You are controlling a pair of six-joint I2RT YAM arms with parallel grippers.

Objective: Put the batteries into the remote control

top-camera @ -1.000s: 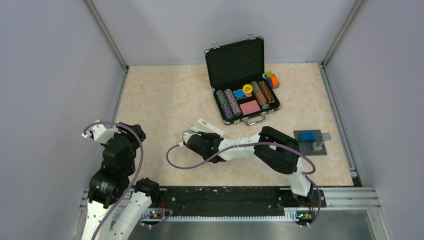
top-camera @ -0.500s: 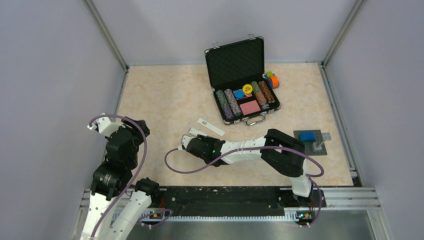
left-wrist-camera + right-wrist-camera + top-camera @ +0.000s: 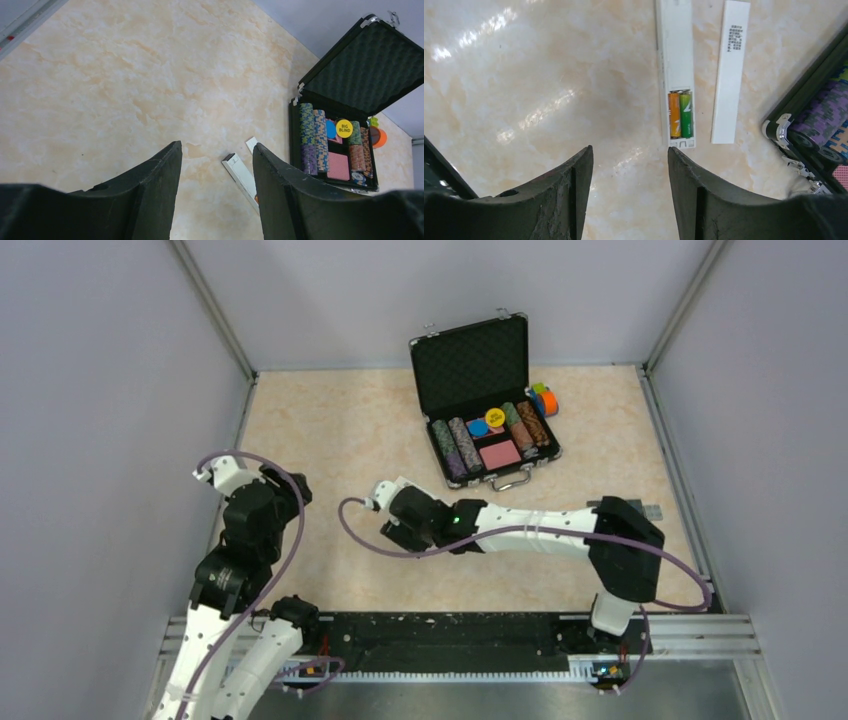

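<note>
The batteries, one orange and one green, lie side by side in the open compartment at the 6 o'clock end of the remote control. The remote control rests flat on the table.

The battery cover lies just beside the remote at 3 o'clock, not touching it. The poker chip case is at 4 o'clock.

Right gripper: at 7 o'clock of the batteries, jaws parted, holding nothing.

Left gripper: jaws parted, holding nothing. In the top view it is well apart from the right gripper, at 9 o'clock.
</note>
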